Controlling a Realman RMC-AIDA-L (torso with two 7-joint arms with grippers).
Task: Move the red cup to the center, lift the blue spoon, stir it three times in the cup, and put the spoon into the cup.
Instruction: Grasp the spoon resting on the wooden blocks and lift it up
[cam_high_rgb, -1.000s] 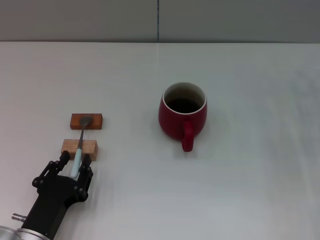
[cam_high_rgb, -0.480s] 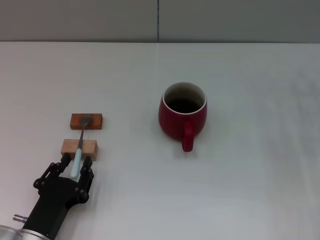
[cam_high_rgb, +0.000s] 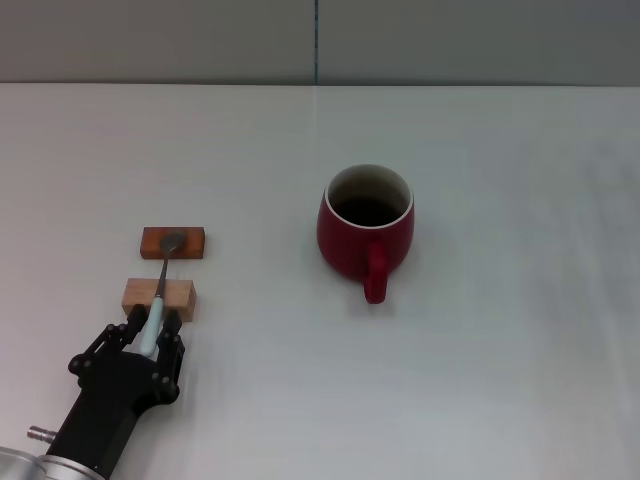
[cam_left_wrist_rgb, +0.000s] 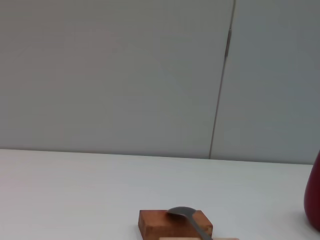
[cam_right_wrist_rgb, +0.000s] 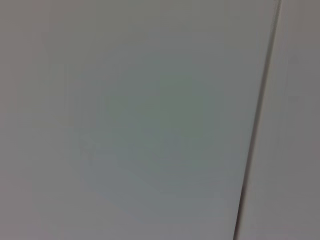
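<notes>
The red cup (cam_high_rgb: 365, 235) stands upright at the table's middle, handle toward me; its side shows at the edge of the left wrist view (cam_left_wrist_rgb: 314, 200). The blue spoon (cam_high_rgb: 158, 290) lies across two small wooden blocks at the front left, its grey bowl on the far block, also seen in the left wrist view (cam_left_wrist_rgb: 182, 212). My left gripper (cam_high_rgb: 152, 328) is low at the spoon's near end, with a finger on each side of the pale blue handle, closed onto it. The right gripper is out of view.
A dark brown block (cam_high_rgb: 195, 243) and a pale wood block (cam_high_rgb: 180, 298) carry the spoon; the brown one shows in the left wrist view (cam_left_wrist_rgb: 155, 224). A grey wall (cam_high_rgb: 320, 40) runs behind the white table (cam_high_rgb: 500, 380). The right wrist view shows only wall.
My left gripper's fingers have drawn closer together around the spoon's handle. The spoon and the cup have not moved.
</notes>
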